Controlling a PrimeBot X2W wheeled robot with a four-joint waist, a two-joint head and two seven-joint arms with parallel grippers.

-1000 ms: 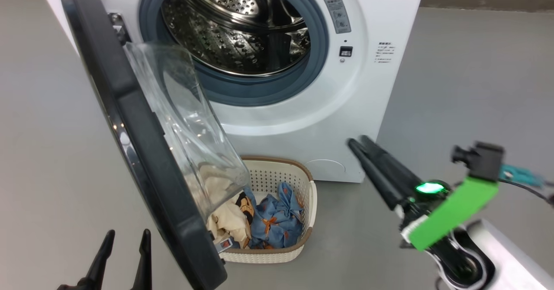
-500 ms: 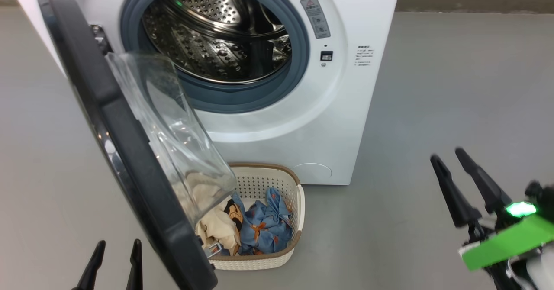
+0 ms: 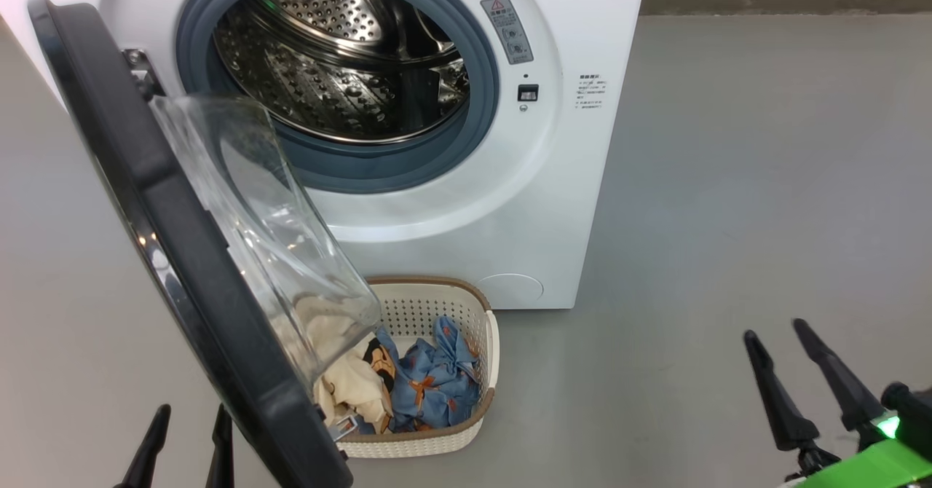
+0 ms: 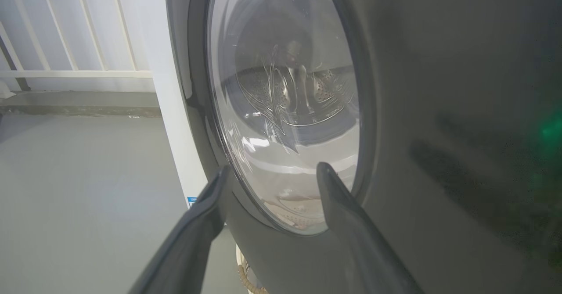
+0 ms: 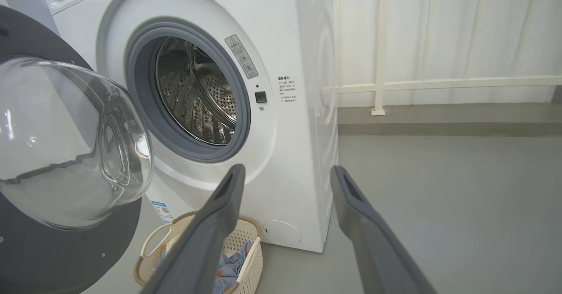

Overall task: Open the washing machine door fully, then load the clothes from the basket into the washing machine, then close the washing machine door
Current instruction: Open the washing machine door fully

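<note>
Already the washing machine door [image 3: 182,255] stands out (maybe not fully); clothes [image 3: 429,382] wait in the basket [image 3: 437,441]; left claw [image 3: 193,411] and right claw [image 3: 775,329] gape empty.

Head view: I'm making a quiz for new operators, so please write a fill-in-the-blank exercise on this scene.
1. The washing machine door stands ____.
2. The clothes lie in the ____.
3. The steel drum holds ____ clothes.
4. The left tool and the right tool grip ____.

Missing words: open; basket; no; nothing.
</note>
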